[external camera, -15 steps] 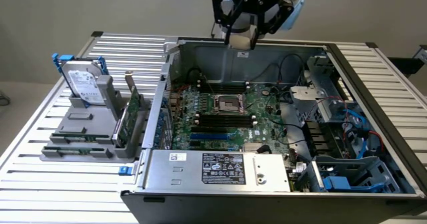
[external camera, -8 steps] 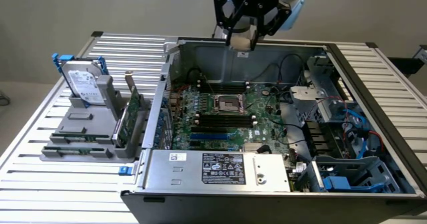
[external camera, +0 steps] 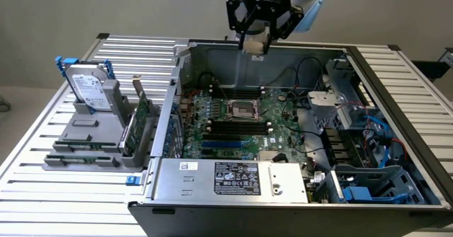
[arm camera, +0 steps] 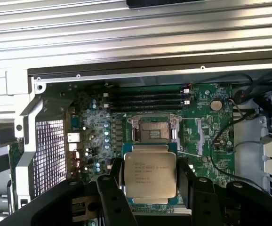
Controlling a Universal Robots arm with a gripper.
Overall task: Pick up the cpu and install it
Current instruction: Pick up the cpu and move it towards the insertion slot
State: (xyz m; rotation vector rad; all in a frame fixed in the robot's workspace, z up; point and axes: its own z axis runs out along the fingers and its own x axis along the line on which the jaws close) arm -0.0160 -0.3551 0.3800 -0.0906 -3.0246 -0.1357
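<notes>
In the wrist view the cpu [arm camera: 150,173], a small square chip with a silvery top plate and printed text, sits flat between my two black fingers [arm camera: 111,190]. My gripper [arm camera: 151,188] is shut on the cpu by its two opposite edges. Beyond it on the green motherboard lies the square metal socket frame [arm camera: 154,130] with a dark centre. In the exterior view my gripper [external camera: 255,47] hangs above the back wall of the open computer case, well above and behind the socket [external camera: 241,110].
The case walls [external camera: 177,78] surround the motherboard. Dark memory slots [external camera: 239,125] flank the socket. A labelled power supply [external camera: 234,180] fills the case front. On the exterior view's left, a hard drive with blue handles [external camera: 88,86] stands on a grey holder on the slatted table [external camera: 42,194].
</notes>
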